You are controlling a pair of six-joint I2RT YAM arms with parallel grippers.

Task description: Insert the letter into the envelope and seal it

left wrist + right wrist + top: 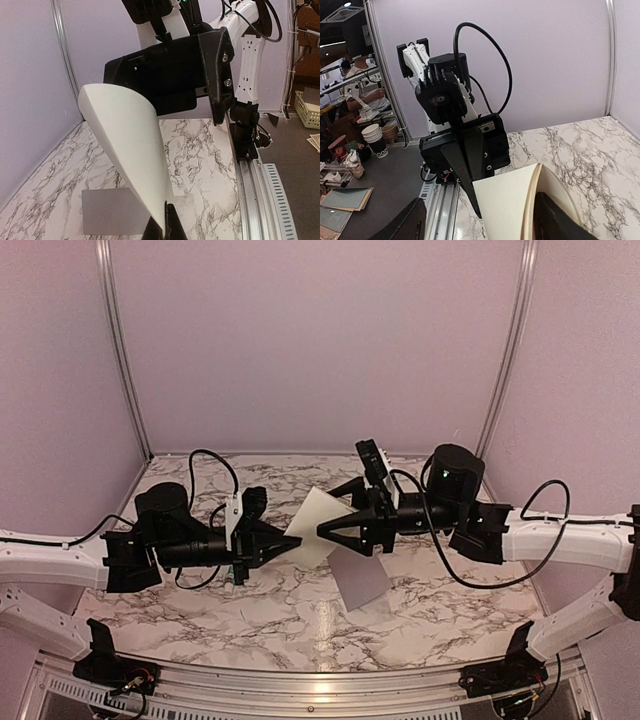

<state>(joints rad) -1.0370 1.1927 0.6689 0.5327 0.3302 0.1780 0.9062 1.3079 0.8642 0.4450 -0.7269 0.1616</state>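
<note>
Cream envelope curled, raised; grey letter flat below.

A marble-patterned tabletop sits between lilac walls. Beyond the table stand stacked paper cups and a pale lattice basket on the floor.

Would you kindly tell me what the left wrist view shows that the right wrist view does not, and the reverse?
Only the left wrist view shows the letter lying flat on the marble table. Only the right wrist view shows the envelope edge-on, its layered fold close beside one of the right fingers, and paper cups off to the side of the rig. Both show the envelope held off the table, with the left fingers pinched shut on one corner.
</note>
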